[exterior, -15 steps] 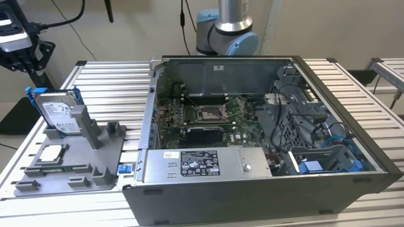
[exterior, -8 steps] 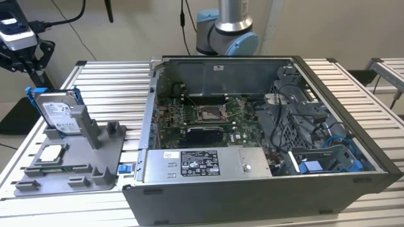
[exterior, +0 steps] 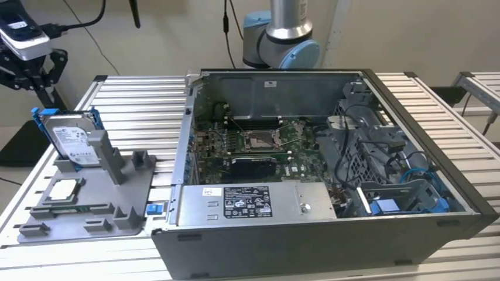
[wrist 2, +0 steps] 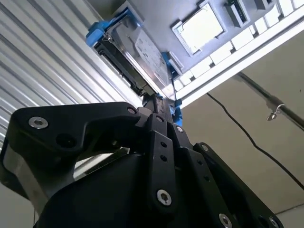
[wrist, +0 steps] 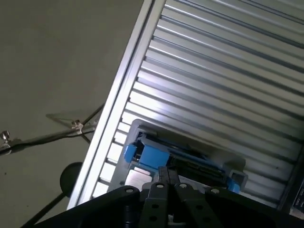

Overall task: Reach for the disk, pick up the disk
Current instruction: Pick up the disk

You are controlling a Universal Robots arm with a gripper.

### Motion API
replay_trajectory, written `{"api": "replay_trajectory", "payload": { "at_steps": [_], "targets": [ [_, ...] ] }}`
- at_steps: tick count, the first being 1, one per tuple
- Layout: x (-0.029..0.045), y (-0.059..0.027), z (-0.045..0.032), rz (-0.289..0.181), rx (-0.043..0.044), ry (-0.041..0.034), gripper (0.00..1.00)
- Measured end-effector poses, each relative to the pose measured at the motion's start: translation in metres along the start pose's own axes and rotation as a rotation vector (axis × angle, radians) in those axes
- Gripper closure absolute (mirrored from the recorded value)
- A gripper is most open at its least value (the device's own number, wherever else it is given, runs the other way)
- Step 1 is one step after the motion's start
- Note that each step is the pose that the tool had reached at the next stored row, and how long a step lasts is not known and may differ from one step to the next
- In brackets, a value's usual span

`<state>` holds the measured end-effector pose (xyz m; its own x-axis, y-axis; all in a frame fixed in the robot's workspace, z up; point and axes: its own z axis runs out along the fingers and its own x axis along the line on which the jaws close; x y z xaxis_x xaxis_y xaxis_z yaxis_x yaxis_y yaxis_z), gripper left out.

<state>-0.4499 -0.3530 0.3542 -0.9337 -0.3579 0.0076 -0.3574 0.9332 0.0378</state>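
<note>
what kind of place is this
Probably a robotics lab bench for computer assembly work: an open computer case on a slatted metal table, a grey fixture holding the disk, and a robot arm behind.

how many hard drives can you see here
1: the disk stands upright in the grey fixture at the exterior view's left. Bays inside the computer case could hide another.

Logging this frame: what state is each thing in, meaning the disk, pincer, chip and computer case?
Disk: standing upright in the grey fixture, not gripped.
Pincer: shut, empty, apart from the disk.
Chip: lying flat in the fixture.
Computer case: lying on its side, panel off, inside exposed.
</note>
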Motion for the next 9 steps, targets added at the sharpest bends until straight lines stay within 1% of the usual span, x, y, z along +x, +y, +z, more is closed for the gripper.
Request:
{"api": "replay_trajectory", "payload": {
  "at_steps": [9],
  "targets": [
    [0.0, 0.0, 0.0, -0.118, 0.0032, 0.0053, 1.0]
  ]
}}
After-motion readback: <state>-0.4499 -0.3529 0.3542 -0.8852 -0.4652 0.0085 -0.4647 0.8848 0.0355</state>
